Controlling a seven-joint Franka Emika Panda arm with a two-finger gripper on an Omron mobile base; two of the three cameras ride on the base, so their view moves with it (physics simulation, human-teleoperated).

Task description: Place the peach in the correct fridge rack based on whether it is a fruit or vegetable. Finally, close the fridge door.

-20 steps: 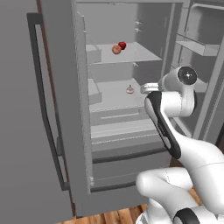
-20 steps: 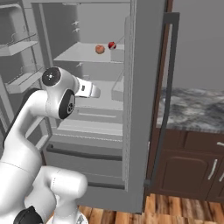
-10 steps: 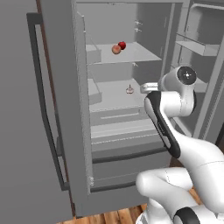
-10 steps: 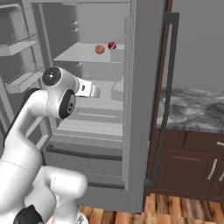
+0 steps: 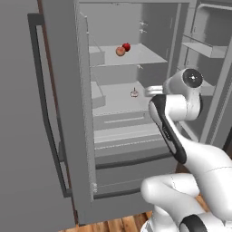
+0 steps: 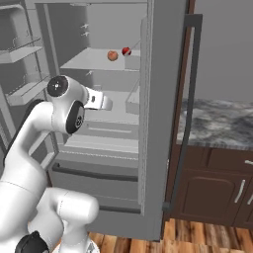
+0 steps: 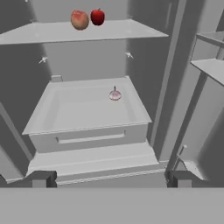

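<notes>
Fridge interior was seen: peach already set on the upper fridge rack; claw was released, empty. Door should be pushed shut squarely.

No legible text (or labels).

orange-pink peach, red fruit, grey rack

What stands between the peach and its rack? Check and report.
Nothing visible. The peach already sits on the upper rack, beside the red apple. The gripper is open and apart from it, in front of the lower shelf. Both fridge doors stand open.
</notes>
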